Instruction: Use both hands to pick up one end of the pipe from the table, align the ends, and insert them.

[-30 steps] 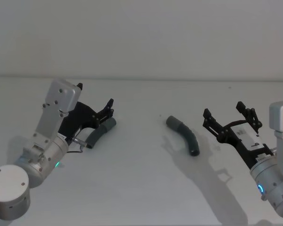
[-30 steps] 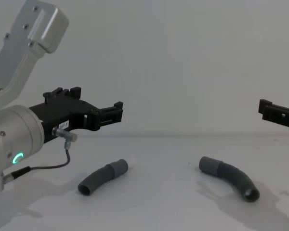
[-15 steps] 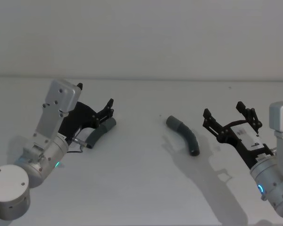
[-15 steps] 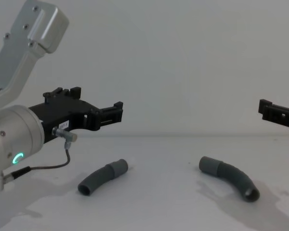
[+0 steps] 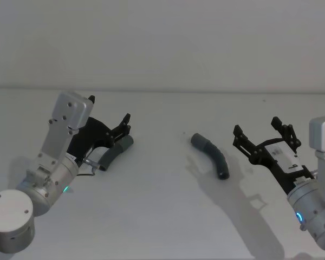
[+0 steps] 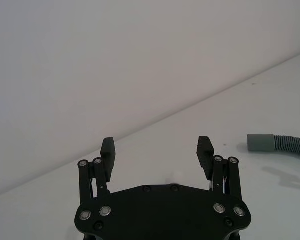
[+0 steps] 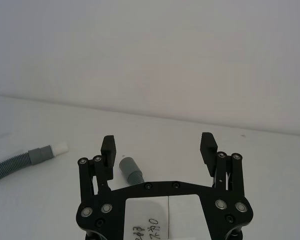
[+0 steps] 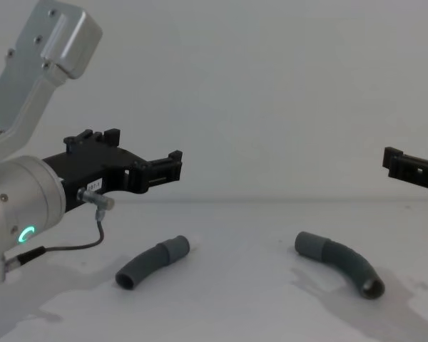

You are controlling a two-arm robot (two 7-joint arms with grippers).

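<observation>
Partly hidden pipe piece — beneath left gripper, right gripper cropped.

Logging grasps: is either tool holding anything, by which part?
Nothing held: the black left tool and right tool are open; both curved dark grey ribbed hose pieces lie on the white table.

On table: left pipe piece, right pipe piece, well apart

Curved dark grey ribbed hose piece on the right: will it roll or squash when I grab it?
The curved dark grey ribbed hose piece probably won't roll far: its bend lies flat on the white table. The ribbed body likely flexes under a squeeze; the smooth lighter grey cuff looks firmer.
</observation>
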